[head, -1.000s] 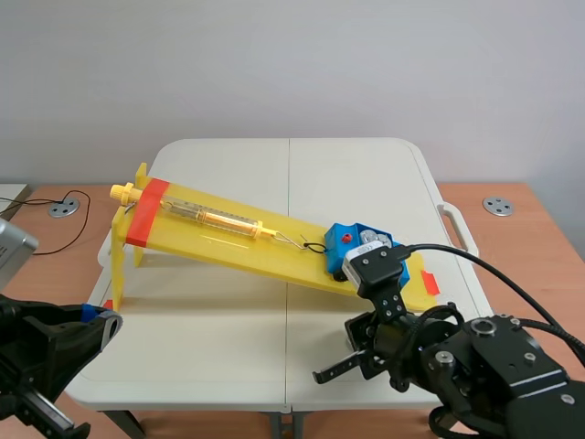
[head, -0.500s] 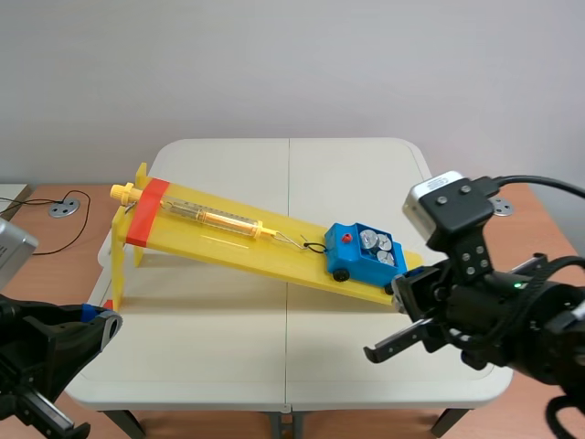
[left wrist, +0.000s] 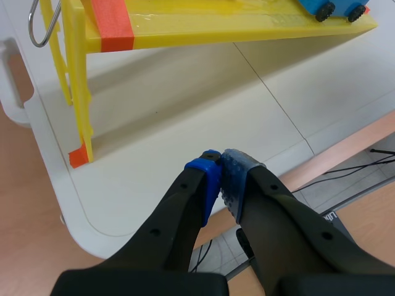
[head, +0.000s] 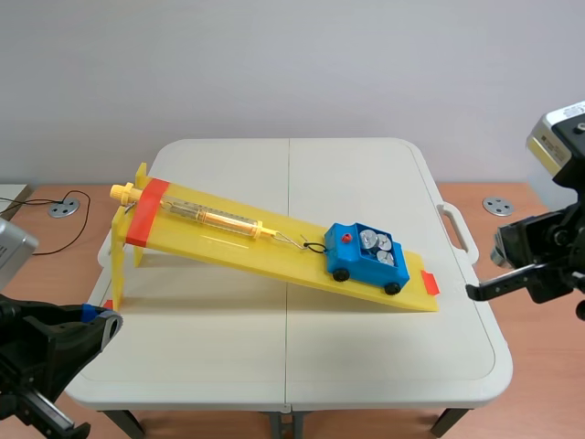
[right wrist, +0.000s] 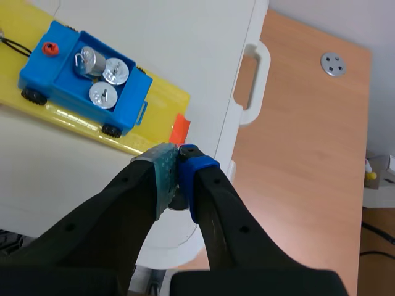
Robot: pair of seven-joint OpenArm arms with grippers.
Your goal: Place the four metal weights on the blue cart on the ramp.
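The blue cart point(head: 366, 258) sits low on the yellow ramp point(head: 228, 233), hooked to a spring scale point(head: 215, 218). Metal weights point(head: 376, 245) lie in its tray. In the right wrist view the blue cart point(right wrist: 86, 77) holds three visible round weights point(right wrist: 105, 74), one with a hook on top. My right gripper point(right wrist: 178, 155) is shut on a metal weight's hook, above the table's right edge, apart from the cart. In the scene view the right gripper point(head: 477, 292) hangs right of the ramp's foot. My left gripper point(left wrist: 222, 166) is shut and empty, low over the table's front left corner.
The white folding table point(head: 274, 366) has a carry handle point(right wrist: 250, 74) at its right edge. Orange tape point(right wrist: 179, 131) marks the ramp's foot. The ramp's tall yellow legs point(left wrist: 77, 92) stand ahead of the left gripper. Wooden floor and a metal floor disc point(right wrist: 333, 61) lie to the right.
The right arm has drawn back from in front of the cart, rising and swinging right to the table's edge. The cart now shows fully. The left arm has not moved.
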